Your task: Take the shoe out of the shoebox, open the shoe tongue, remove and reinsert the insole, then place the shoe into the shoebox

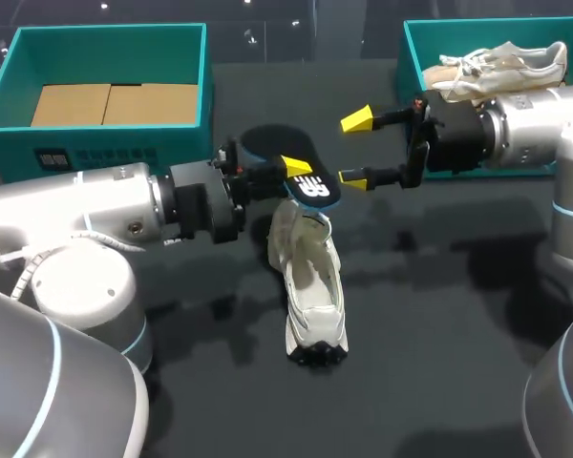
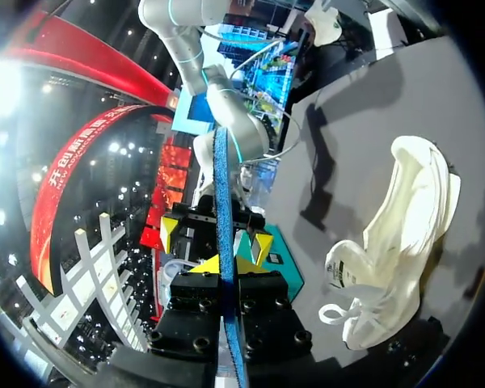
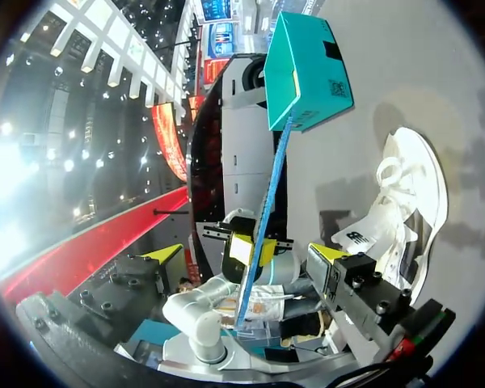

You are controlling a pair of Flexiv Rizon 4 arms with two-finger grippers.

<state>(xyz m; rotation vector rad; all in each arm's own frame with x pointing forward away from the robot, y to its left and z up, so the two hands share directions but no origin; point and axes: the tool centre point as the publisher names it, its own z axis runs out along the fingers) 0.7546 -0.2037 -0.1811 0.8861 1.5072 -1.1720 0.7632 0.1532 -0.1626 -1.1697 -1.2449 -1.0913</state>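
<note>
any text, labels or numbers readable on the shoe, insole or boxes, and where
insole: white logo mark, no readable words.
left shoebox: dark label on front wall, too small to read.
shoe: dark print near the laces, too blurred to read.

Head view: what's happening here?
The left claw is shut on the insole, holding it above the white shoe, which lies on the table. The right claw hangs open, facing the insole's far end. A second shoe sits in the teal shoebox at right.
</note>
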